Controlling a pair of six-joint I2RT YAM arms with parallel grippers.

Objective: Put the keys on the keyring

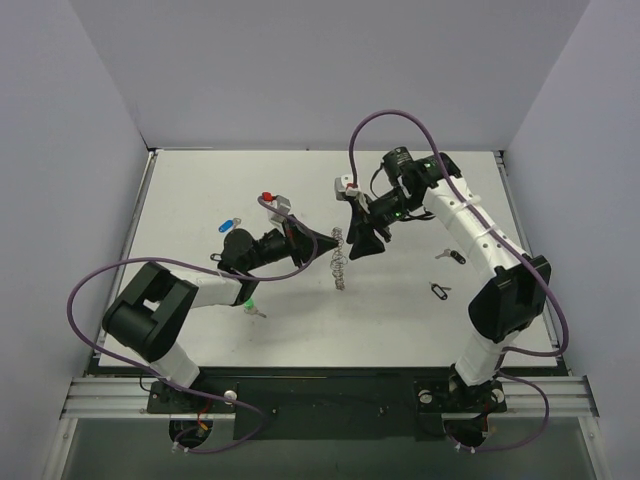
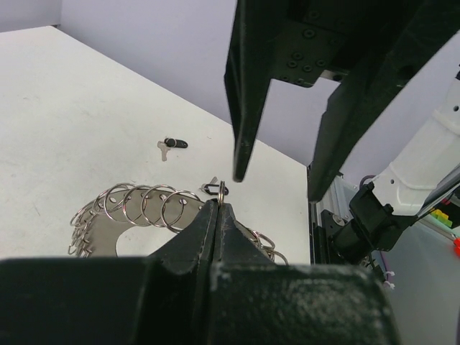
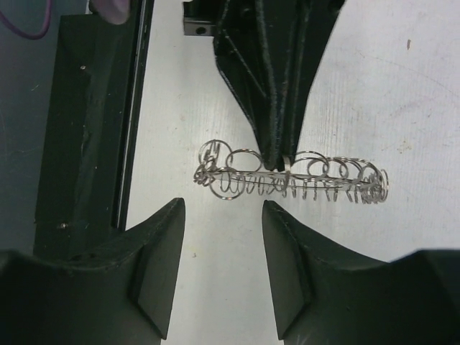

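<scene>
Left on the white counter (image 1: 190, 185) lie two small keys: a blue-headed key (image 1: 228, 223) and a green-headed key (image 1: 248, 303), partly hidden by the arm. At the centre, the left tool (image 1: 326, 243) is clamped on the coiled wire keyring (image 1: 340, 262), which stands edge-on. The right tool (image 3: 223, 215) gapes just beside it, holding nothing. To the right lie two more: an upper dark key (image 1: 452, 256) and a lower dark key (image 1: 440, 290).

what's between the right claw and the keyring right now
Nothing visible. The right claw stands open facing the keyring across a bare gap. The left claw is shut on the ring from the far side, out of the path.
</scene>
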